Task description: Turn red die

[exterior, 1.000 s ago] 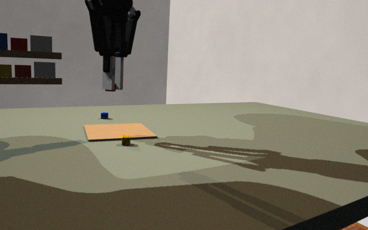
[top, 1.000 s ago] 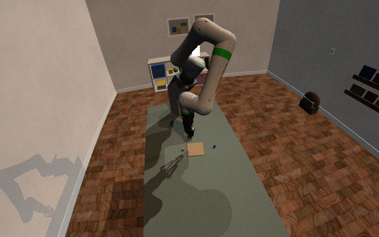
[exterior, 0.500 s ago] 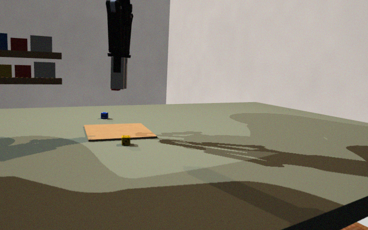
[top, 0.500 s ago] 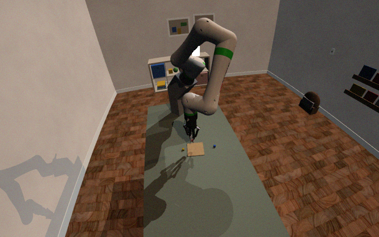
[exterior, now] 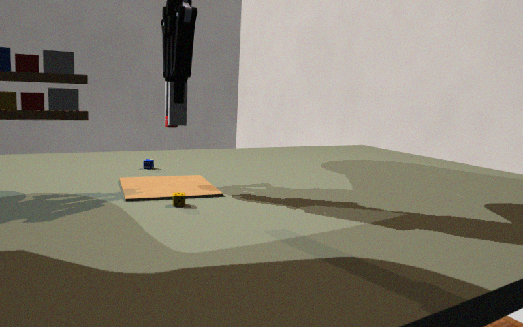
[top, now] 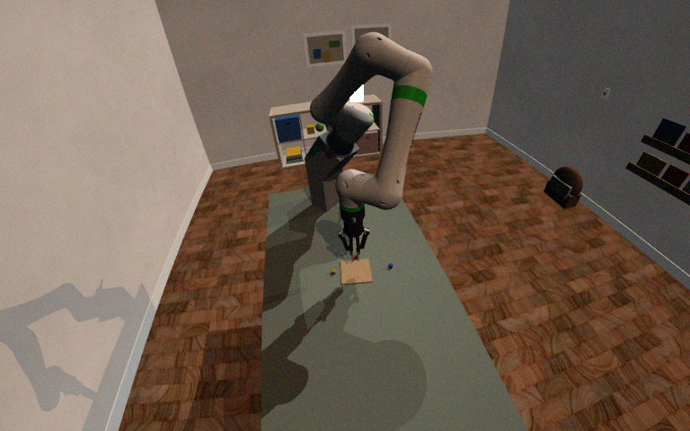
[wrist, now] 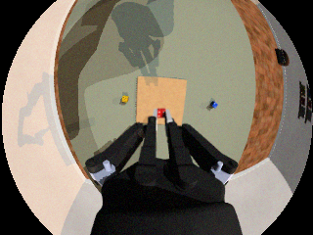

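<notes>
My gripper (top: 355,252) hangs above the near part of the tan mat (top: 355,270) and is shut on the red die (wrist: 160,113). The die shows as a small red spot between the fingertips (exterior: 172,122), well above the surface. In the exterior view the mat (exterior: 169,187) lies flat. The blue die (exterior: 148,163) sits on the green cover beyond the mat, and it also shows in the top view (top: 390,265). The yellow die (exterior: 178,199) (top: 332,271) sits beside the mat's front edge, off the mat. I cannot read the pips on any die.
The green cover (top: 366,325) runs down the room over a wooden floor. The arm's base (top: 325,172) stands at its far end, before a white shelf unit (top: 325,129). Wall shelves (exterior: 38,79) hang behind the gripper.
</notes>
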{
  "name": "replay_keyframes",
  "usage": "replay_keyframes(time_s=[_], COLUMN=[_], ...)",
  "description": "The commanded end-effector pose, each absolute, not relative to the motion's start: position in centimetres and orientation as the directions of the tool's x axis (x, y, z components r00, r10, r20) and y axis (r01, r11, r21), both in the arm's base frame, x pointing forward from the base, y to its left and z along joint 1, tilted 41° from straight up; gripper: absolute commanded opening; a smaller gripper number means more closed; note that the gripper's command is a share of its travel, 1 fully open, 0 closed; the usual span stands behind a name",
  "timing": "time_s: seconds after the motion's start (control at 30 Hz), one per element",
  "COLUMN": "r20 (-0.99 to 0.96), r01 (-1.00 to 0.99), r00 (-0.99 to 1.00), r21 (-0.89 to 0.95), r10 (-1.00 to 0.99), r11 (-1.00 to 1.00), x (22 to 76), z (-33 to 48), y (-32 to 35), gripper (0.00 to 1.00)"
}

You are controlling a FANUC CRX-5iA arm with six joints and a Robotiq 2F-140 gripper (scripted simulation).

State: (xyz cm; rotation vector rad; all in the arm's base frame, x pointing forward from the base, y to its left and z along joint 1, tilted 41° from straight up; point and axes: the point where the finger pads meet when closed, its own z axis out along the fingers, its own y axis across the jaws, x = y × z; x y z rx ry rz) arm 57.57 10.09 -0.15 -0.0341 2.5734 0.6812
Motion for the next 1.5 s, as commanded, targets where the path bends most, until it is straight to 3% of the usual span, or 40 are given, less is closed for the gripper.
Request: replay_keyframes(time_s=[0.0, 0.47, 0.8, 1.47], r20=[-0.458, -0.561, -0.717, -0.824], r01=[-0.151, -0.152, -0.152, -0.157], r00=[-0.884, -0.813, -0.643, -0.435], r21=[0.461, 0.462, 0.463, 0.467], r10=[0.089, 0.155, 0.268, 0.364], r11=[0.874, 0.874, 0.874, 0.87], x=[57.6, 57.3, 56.8, 56.2], z=[-0.1, -0.3, -0.7, -1.4], y=[10.1, 10.3, 10.4, 10.8], gripper=[0.07, 0.07, 0.07, 0.07])
